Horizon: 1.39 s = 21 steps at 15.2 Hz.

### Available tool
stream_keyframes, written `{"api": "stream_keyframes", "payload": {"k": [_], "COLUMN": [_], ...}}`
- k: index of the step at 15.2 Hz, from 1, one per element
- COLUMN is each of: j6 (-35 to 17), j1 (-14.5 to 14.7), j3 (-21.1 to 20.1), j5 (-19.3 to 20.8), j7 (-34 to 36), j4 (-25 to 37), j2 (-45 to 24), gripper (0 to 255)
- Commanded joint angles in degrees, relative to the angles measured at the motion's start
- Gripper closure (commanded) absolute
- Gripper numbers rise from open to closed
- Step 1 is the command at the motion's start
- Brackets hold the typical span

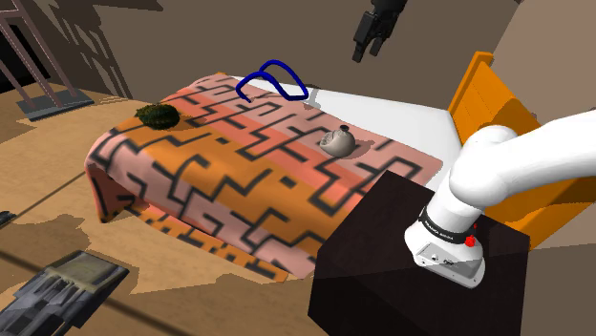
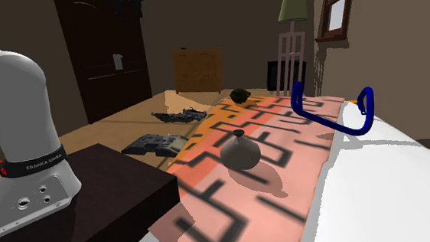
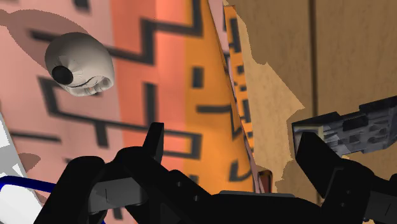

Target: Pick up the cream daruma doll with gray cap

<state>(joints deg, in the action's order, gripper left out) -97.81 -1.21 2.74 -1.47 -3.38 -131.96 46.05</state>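
A bed (image 1: pixel 392 115) with a white sheet carries an orange-and-pink blanket (image 1: pixel 239 181) lined in black, which drapes over one end. On the blanket sit a pale doll (image 1: pixel 337 142), a dark green clump (image 1: pixel 158 115) and — at its edge — a blue loop (image 1: pixel 272 78).

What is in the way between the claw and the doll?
Nothing that I can see. The open claw hangs in the air high above the blanket, and the doll sits alone on it. The blue loop and the green clump lie apart from the doll.
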Motion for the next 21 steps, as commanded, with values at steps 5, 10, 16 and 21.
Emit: {"api": "stream_keyframes", "payload": {"k": [5,10,16,21], "j6": [-6.20,-14.23,-24.01,-31.86], "j1": [-0.96,-2.09,-2.99,-3.10], "j3": [2.83,6.54,11.26,15.36], "j5": [1.49,3.07,4.00,3.19], "j7": [-2.91,-6.57,-11.24,-15.79], "j4": [-4.06,-7.64,-9.57,-9.13], "j2": [-2.61,-7.60,-16.06,-24.93], "gripper": [0,0,0,0]}}
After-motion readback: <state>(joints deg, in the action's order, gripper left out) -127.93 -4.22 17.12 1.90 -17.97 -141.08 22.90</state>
